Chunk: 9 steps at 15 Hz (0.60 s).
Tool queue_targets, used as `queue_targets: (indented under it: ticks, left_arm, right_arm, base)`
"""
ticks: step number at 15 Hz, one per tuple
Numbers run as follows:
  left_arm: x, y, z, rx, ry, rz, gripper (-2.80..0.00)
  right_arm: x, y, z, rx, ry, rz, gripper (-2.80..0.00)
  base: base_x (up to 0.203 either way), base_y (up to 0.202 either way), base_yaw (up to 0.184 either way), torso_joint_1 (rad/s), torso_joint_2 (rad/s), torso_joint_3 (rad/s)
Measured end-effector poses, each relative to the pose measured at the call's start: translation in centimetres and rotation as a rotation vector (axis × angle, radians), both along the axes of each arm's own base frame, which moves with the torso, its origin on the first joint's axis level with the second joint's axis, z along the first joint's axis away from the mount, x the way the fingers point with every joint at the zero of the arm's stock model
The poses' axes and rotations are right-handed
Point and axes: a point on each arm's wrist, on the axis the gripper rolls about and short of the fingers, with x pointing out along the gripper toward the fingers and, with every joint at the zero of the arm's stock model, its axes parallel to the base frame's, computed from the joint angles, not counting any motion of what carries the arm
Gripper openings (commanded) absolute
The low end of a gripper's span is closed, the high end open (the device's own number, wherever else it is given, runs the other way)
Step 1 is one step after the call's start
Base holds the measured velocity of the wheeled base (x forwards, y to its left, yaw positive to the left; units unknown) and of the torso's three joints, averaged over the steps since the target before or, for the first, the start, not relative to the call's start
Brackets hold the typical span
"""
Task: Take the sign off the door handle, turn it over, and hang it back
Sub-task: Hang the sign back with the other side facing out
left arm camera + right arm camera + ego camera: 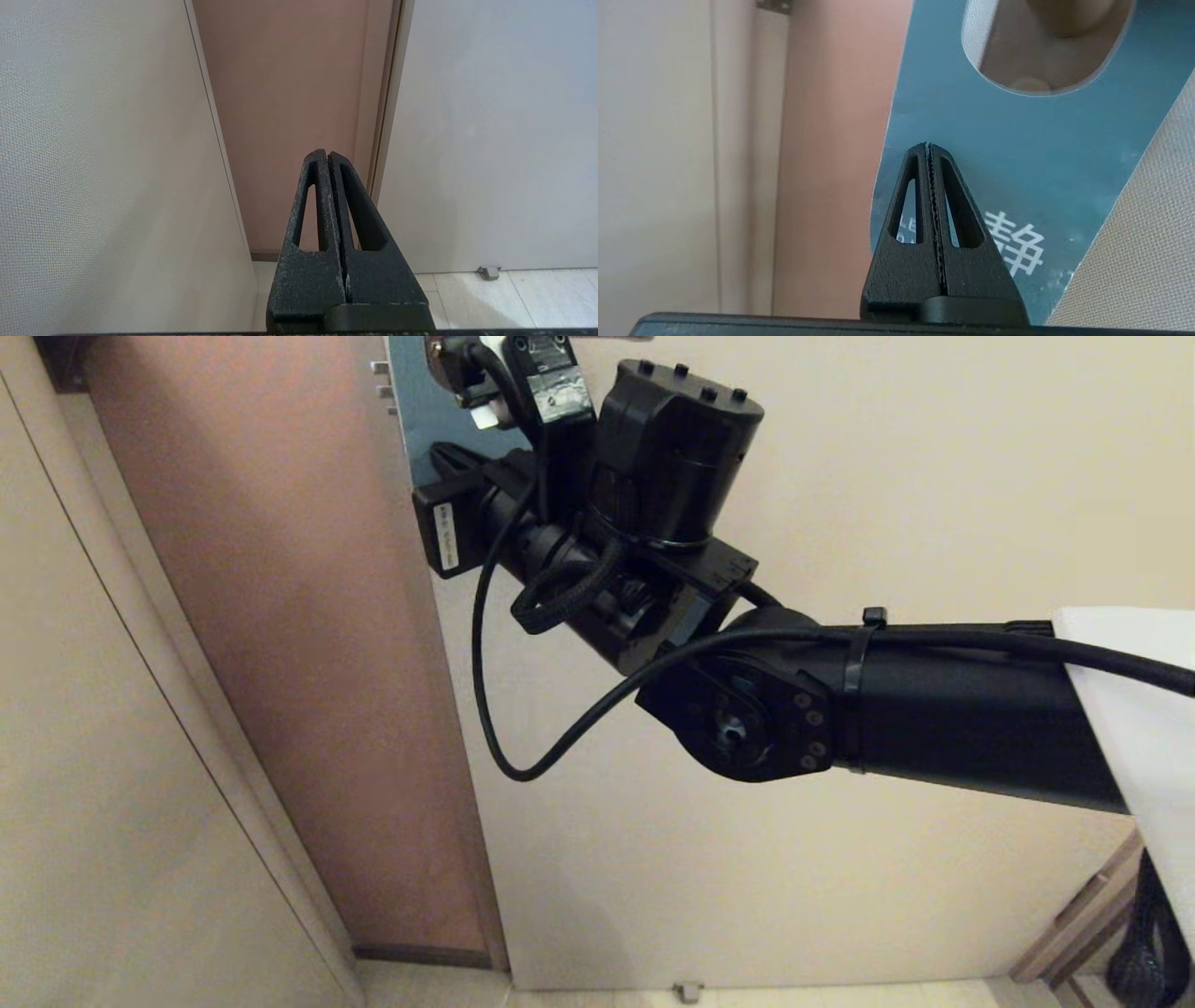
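Note:
The sign [1017, 140] shows its teal-blue face with white characters, and its big oval hole [1045, 46] is toward the far end. In the head view a strip of the sign [420, 425] shows at the top, against the door's edge. My right gripper [928, 145] is shut and empty, its tips just in front of the sign's face below the hole. In the head view its fingers are partly hidden behind the gripper's own body [672, 457]. A dark brown part of the door handle [446, 357] peeks out at the top edge. My left gripper [327, 153] is shut, empty and low, pointing roughly level.
The cream door [840, 476] fills the right side, and a pinkish-brown wall [308, 616] shows past its edge. Small silver latch bolts [379, 378] stick out of the door edge. A doorstop [688, 991] sits on the floor. A black cable [485, 691] loops below the right wrist.

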Motion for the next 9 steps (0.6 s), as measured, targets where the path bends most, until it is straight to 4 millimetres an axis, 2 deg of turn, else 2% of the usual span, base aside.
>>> queue_targets:
  ticks: [9]
  left_arm:
    - [0.0, 0.0, 0.0, 0.0, 0.0, 0.0, -2.8]
  right_arm:
    - [3.0, -0.4, -2.4, -0.034, 0.009, -0.058, -2.8]
  base:
    - [0.0, 0.0, 0.0, 0.0, 0.0, 0.0]
